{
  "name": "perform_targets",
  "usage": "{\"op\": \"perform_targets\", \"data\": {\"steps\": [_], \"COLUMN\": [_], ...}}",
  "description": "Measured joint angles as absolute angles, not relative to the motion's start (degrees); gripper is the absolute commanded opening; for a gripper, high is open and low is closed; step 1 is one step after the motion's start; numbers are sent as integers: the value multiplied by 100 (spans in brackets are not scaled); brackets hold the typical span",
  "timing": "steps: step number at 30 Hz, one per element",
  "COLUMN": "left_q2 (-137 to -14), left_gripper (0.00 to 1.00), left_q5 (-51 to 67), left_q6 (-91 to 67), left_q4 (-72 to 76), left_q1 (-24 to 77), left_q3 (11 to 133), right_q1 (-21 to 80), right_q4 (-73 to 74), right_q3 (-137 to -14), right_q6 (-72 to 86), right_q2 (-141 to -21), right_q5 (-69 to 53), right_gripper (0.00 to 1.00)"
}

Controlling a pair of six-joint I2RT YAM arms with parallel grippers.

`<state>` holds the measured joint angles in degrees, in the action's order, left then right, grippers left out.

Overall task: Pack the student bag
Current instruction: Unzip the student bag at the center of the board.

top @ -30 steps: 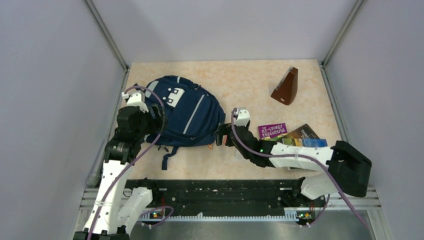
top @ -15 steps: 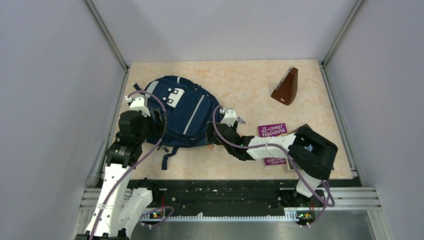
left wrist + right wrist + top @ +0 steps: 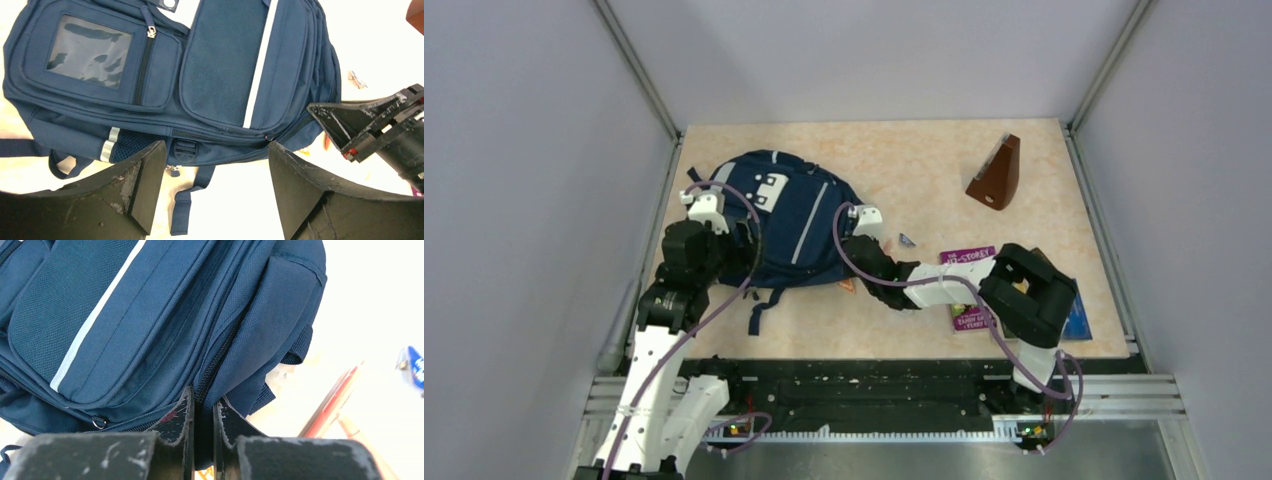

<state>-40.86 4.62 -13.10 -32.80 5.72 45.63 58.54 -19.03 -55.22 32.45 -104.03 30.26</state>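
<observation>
Wide a second ago, the right claw (image 3: pixel 204 397) now pinches the zipper edge (image 3: pixel 220 355) of the student bag (image 3: pixel 789 220) on the table's (image 3: pixel 924 170) left side, seemingly to open it; the left claw (image 3: pixel 216 146) gapes empty.

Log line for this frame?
left end effector: open by student bag | right end effector: shut on student bag edge | books: unpacked
</observation>
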Motion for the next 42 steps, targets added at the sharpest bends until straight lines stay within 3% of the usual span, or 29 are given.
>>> {"op": "perform_targets", "data": {"steps": [10,19,30,42], "left_q2": [-4497,-5159,-6705,-7435], "left_gripper": [79,79,80,79], "left_q5": [1048,751,506,-443], "left_q6": [-1219,-1048,-878,-751], "left_q4": [-3118,-3127,-3229,-3634], "left_q1": [773,1890,2899,3203], "left_q3": [4530,4532,5009,5085], "right_q1": [5214,4160,3280,2788], "right_q4": [-1638,-819,-1,-19], "right_q3": [-5614,-5614,-5616,-5616], "right_q6": [2029,1114,705,753], "right_q2": [-9673,-8407,-8300,-8256], "right_q5": [2460,1199,-54,-803], "right_gripper": [0,0,0,0]}}
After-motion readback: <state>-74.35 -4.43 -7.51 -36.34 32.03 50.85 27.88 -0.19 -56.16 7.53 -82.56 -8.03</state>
